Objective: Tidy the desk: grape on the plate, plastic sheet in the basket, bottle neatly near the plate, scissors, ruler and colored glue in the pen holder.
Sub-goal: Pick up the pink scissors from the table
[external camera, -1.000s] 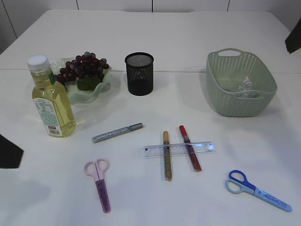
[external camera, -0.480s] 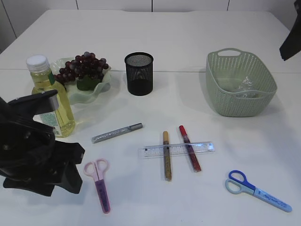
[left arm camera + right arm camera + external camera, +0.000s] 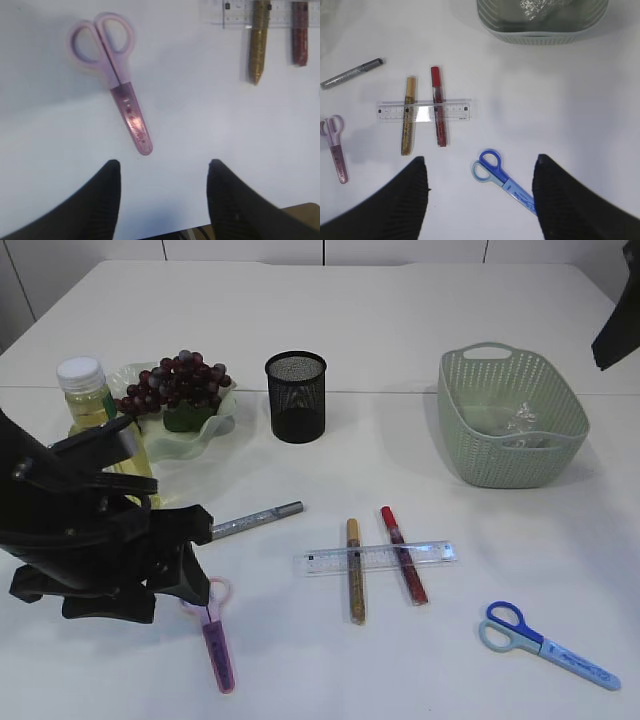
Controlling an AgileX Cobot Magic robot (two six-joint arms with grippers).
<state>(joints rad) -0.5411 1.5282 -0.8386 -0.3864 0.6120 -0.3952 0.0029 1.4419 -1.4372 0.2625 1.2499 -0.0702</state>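
Pink scissors (image 3: 218, 632) (image 3: 117, 82) lie on the table just ahead of my left gripper (image 3: 162, 167), which hangs open and empty above them. Blue scissors (image 3: 545, 644) (image 3: 506, 181) lie below my right gripper (image 3: 480, 157), also open and empty. A clear ruler (image 3: 375, 557) (image 3: 422, 111) rests across the gold glue (image 3: 354, 570) and red glue (image 3: 403, 554); the silver glue (image 3: 255, 521) lies apart. Grapes (image 3: 178, 380) sit on the green plate (image 3: 205, 430), with the bottle (image 3: 85, 400) beside it. The plastic sheet (image 3: 520, 423) is in the basket (image 3: 510, 465).
The black mesh pen holder (image 3: 296, 396) stands upright at the back, between plate and basket. My left arm (image 3: 95, 530) hides part of the bottle and the front left of the table. Part of the right arm (image 3: 620, 330) shows at the top right edge.
My left arm has come in from the lower left and moved right, up to the pink scissors. The right arm has hardly moved.
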